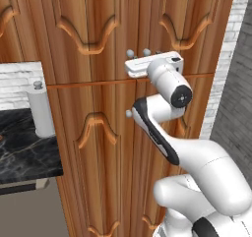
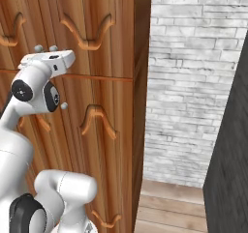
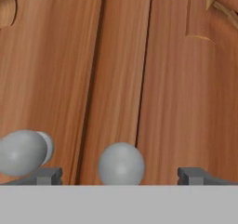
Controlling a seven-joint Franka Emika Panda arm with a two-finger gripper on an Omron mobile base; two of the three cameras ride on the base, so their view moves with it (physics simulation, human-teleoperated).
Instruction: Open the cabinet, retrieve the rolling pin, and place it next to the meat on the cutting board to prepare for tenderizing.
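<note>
Gripper spread wide, straddling right door knob of the cabinet, doors shut. Risk: left knob sits just beside; an off-centre close could slip off or catch it.

My views are evenly and softly lit, with no glare. Up close, the cabinet grain and the knob by my claw look slightly blurred.

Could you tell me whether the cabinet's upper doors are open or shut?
Shut: the cabinet doors lie flush, a thin seam between them, beside the knob.
</note>
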